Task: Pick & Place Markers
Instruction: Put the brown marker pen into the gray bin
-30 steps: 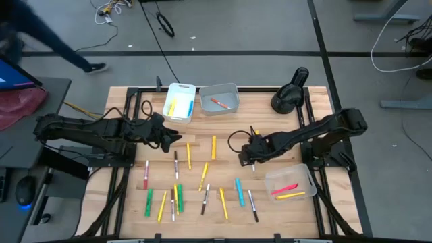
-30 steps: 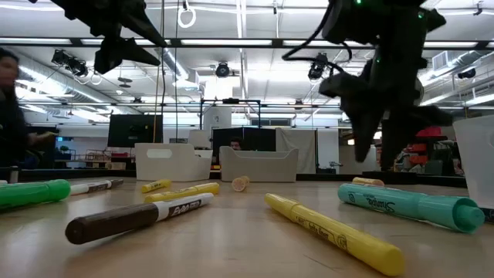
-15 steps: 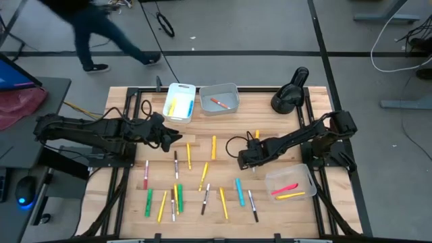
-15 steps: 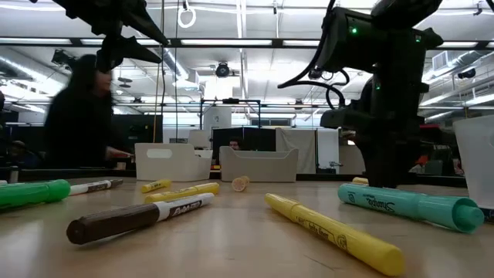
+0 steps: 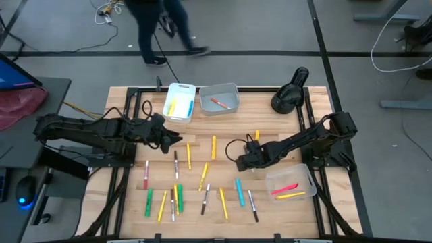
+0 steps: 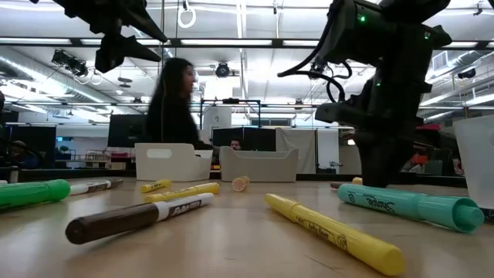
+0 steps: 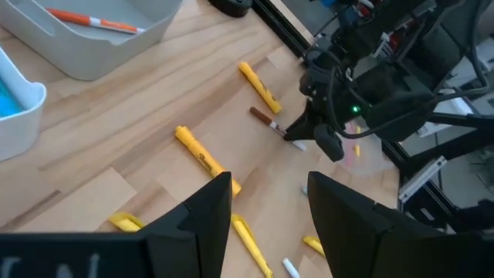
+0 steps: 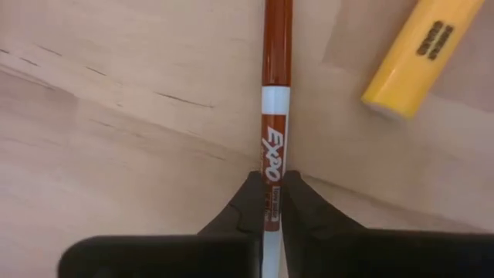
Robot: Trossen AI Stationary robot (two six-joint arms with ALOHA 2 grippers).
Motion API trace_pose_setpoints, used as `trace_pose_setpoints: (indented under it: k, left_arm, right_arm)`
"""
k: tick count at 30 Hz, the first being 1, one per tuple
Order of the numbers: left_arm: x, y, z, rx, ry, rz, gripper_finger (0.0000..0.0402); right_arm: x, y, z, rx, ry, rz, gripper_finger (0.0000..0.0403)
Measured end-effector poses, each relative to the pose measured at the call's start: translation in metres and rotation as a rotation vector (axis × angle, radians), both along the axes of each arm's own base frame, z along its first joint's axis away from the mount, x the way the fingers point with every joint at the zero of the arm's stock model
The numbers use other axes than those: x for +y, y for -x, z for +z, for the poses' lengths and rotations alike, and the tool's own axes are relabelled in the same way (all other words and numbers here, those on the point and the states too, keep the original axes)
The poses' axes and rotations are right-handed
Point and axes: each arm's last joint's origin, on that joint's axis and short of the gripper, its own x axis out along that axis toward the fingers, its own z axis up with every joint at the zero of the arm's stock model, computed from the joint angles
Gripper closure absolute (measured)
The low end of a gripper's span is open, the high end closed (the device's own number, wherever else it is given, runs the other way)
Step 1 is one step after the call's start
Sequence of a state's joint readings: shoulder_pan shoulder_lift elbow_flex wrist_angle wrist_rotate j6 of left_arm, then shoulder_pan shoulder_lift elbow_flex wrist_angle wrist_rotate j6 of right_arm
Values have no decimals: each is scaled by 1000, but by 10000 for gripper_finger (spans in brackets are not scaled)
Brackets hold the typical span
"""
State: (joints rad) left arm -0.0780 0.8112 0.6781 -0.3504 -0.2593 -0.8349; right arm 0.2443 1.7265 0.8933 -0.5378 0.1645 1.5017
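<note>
- I take the wooden table (image 5: 283, 121) as my landmark; at its far edge two bins (image 5: 179, 102) sit side by side, each with markers inside.
- A third bin (image 5: 290, 183) sits at the table's near right corner, two markers in it.
- Loose markers (image 5: 175, 196) lie scattered across the table's near middle.
- My right gripper (image 5: 244, 162) sits low at the table's centre-right, left of that third bin, over a whiteboard marker (image 8: 272, 100).
- My left gripper (image 5: 177, 137) hangs over the table's left-centre, in front of the two far bins.
</note>
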Motion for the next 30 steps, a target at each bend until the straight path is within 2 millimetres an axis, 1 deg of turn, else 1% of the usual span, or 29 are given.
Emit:
trace_pose_setpoints:
  k: [3,6,8,12,15,18,20,22,27,30]
  left_arm:
    - [-1,0,0,3,11,-34,225]
    - [-2,0,0,9,3,-76,225]
    - [-2,0,0,14,-10,-103,225]
    - [-3,0,-1,21,-39,-146,225]
    - [-4,0,-1,26,-56,-188,225]
    - [-5,0,-1,30,-64,-219,225]
    - [-5,0,-1,31,-69,-219,225]
    - [-4,0,-1,32,-81,-203,225]
    - [-1,0,-1,30,-102,-92,225]
    - [1,0,0,25,-111,-14,225]
  right_arm:
    - [4,-7,14,-65,-29,-20,388]
    - [6,-20,40,-183,-42,-16,388]
    - [5,-28,50,-214,-16,-9,388]
    - [1,-48,81,-320,9,14,388]
    - [-12,-61,105,-377,54,53,388]
    - [-38,-72,129,-415,116,101,388]
    - [-61,-75,141,-409,147,155,388]
    - [-88,-77,151,-404,197,213,388]
    - [-164,-68,167,-373,336,351,388]
    - [-200,-57,171,-330,427,443,388]
